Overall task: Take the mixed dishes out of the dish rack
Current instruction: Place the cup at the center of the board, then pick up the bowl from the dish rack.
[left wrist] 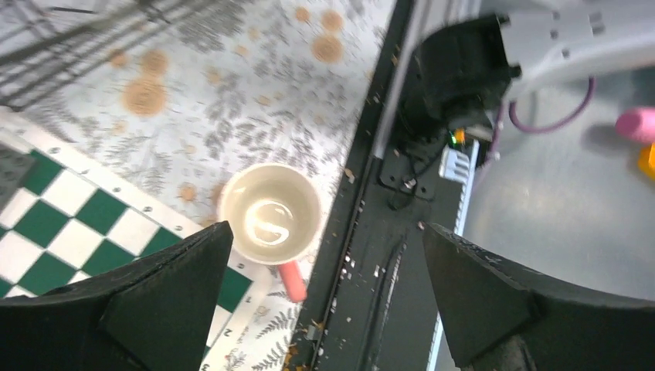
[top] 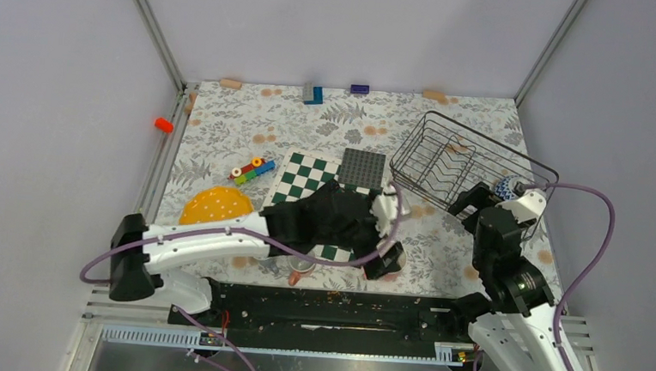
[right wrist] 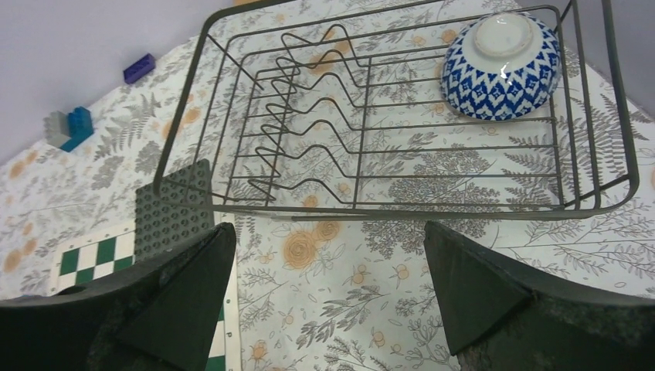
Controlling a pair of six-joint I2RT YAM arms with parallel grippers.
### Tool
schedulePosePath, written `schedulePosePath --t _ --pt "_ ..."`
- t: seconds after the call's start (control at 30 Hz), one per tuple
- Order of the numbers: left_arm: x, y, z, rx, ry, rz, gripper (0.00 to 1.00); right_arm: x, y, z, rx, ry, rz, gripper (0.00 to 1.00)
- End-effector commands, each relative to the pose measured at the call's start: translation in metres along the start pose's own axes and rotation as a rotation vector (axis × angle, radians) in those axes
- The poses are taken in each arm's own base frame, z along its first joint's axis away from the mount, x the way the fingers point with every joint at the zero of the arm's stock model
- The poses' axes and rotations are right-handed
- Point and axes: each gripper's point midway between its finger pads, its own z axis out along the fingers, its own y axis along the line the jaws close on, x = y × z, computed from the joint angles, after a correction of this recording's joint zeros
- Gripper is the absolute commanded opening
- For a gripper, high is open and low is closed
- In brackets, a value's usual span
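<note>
Upper half of the right wrist view: a black wire dish rack (right wrist: 309, 116), rectangular with rounded corners. Thin rods for floor and walls, with rows of zigzag upright prongs across its left part. Holds one dish, in its upper right corner: a round glazed bowl (right wrist: 502, 69) patterned in blue and white diamonds. Turned over, plain white foot ring up, close against the rack's wall. Stands on a matte cloth (right wrist: 371, 294) printed with grey ferns and orange blossoms.

Left of centre in the overhead view, outside the rack: a round yellow-orange plate (top: 216, 206), flat on the cloth, finely dotted. Centre of the left wrist view: a mug (left wrist: 270, 212), upright, glossy cream inside, pink handle pointing toward the bottom edge. Stands at the rim of a green-and-white chessboard (left wrist: 69, 239), beside the black base rail (left wrist: 386, 255). Near the bottom centre of the overhead view: a second mug (top: 300, 274), pale inside, pink-handled.

Just left of the rack's lower left corner in the right wrist view: a dark grey square studded plate (right wrist: 174, 212), at the chessboard's corner.

Left gripper (left wrist: 326, 239): black wedge-shaped fingers spread wide, released, above the first mug, clasping nothing. Right gripper (right wrist: 326, 239): likewise spread wide and empty, hovering before the rack's near wall, apart from it.
</note>
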Motion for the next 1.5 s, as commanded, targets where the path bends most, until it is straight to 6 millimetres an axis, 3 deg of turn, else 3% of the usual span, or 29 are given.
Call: schedulePosePath --t 0.0,0.13,0.33,0.5,0.67,0.87,1.0,1.2,1.47 --pt "-0.044 0.046 -0.031 -0.08 -0.213 -0.094 0.99 -0.023 -0.007 0.003 0.096 -0.054 -0.022 0.98" --pt "-0.044 0.101 -0.057 -0.158 -0.309 -0.23 0.99 -0.037 -0.022 0.006 0.222 -0.095 -0.085 0.98" --pt "-0.046 0.161 -0.093 -0.273 -0.43 -0.297 0.99 -0.051 -0.017 0.026 0.275 -0.021 -0.151 0.99" --pt "-0.052 0.2 -0.112 -0.33 -0.485 -0.316 0.99 -0.045 -0.028 0.071 0.323 0.162 -0.149 0.99" --pt "-0.05 0.235 -0.118 -0.3 -0.518 -0.393 0.99 -0.036 -0.06 0.12 0.44 0.318 -0.168 0.99" --pt "-0.046 0.255 -0.121 -0.158 -0.537 -0.473 0.99 -0.025 -0.085 0.166 0.475 0.446 -0.174 0.99" --pt "-0.039 0.267 -0.122 -0.194 -0.542 -0.48 0.99 -0.027 -0.101 0.184 0.477 0.477 -0.169 0.99" --pt "-0.028 0.282 -0.119 -0.26 -0.522 -0.482 0.99 -0.023 -0.118 0.202 0.482 0.515 -0.173 0.94" --pt "-0.012 0.309 -0.119 -0.387 -0.504 -0.51 0.99 -0.001 -0.135 0.217 0.478 0.57 -0.184 0.83"
